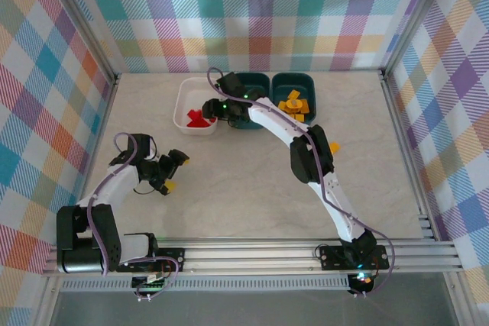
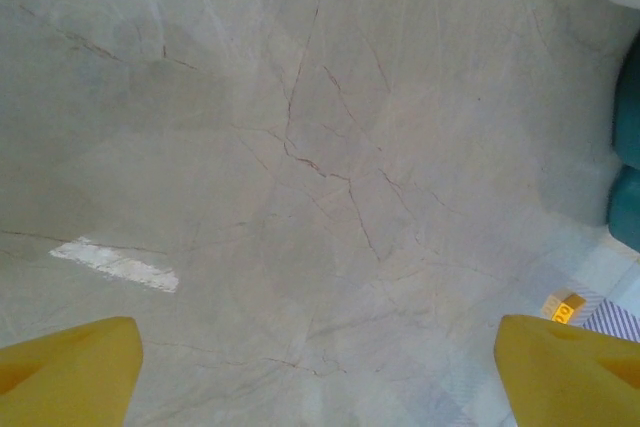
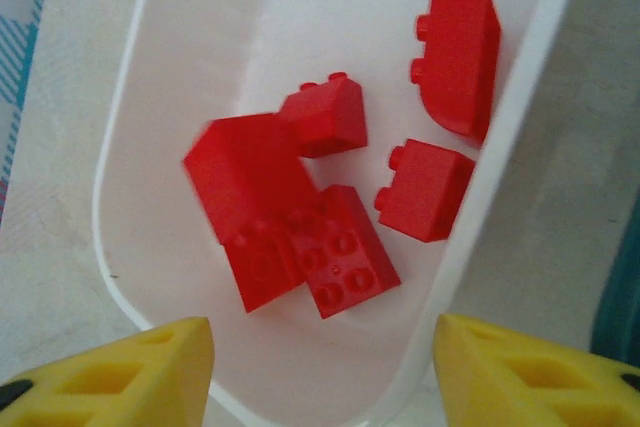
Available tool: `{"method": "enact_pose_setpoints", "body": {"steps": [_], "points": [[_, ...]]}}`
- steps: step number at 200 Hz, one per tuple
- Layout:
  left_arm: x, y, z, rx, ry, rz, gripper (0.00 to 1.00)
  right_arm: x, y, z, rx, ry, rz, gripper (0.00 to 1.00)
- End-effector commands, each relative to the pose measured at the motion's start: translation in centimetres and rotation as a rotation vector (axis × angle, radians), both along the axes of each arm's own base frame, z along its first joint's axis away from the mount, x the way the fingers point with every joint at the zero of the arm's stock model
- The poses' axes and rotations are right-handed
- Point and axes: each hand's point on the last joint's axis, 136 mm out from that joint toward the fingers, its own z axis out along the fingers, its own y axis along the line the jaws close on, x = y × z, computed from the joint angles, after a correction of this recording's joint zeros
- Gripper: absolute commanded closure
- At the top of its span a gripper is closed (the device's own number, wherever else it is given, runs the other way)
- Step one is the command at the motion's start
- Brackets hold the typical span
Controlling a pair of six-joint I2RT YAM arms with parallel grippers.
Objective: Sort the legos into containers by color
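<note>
Yellow fingers point(image 3: 130, 372) of the right gripper point(image 3: 320, 347) stand apart with nothing between them above the white tub point(image 3: 520, 127), where the red legos point(image 3: 330, 207) lie in a loose heap, one of them blurred. Its arm crosses the middle teal tub point(image 1: 256, 80) and hides most of it; the far teal tub point(image 1: 309, 82) holds yellow-orange legos point(image 1: 294, 104), and a stray yellow-orange lego point(image 1: 334, 146) lies on the table point(image 1: 229, 188) just beside the arm. Spread wide and empty, the left gripper point(image 2: 320, 367) hangs over bare table, well apart from the tubs.
</note>
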Motion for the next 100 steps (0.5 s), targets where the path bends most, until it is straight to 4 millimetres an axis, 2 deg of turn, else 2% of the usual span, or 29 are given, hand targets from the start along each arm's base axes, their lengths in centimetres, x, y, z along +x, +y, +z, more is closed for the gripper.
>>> {"method": "enact_pose_setpoints", "body": {"steps": [1,15,28,46,74,86,100], "points": [[1.1,0.1,0.7,-0.002,-0.03,-0.005,0.09,-0.7,-2.3,6.9,-0.017,-0.14,-0.02,0.38],[1.9,0.5,1.0,0.017,-0.033,0.004,0.09,-1.1,-5.4,8.9,-0.072,-0.213,-0.075,0.35],[3.1,1.0,1.6,0.037,-0.047,0.025,0.1,-1.4,-9.8,9.3,-0.11,-0.223,-0.159,0.32],[5.4,1.4,3.1,0.04,-0.103,0.064,0.1,-2.1,-18.1,7.8,-0.167,-0.177,-0.335,0.28],[9.3,2.5,5.6,0.088,-0.172,0.098,0.09,-5.3,-31.6,3.7,-0.221,-0.016,-0.592,0.24],[11.1,3.1,6.3,0.126,-0.192,0.096,0.09,-7.0,-35.7,2.3,-0.25,0.043,-0.666,0.22],[13.2,3.7,6.7,0.165,-0.195,0.083,0.09,-8.3,-39.0,1.0,-0.262,0.089,-0.722,0.2]]}}
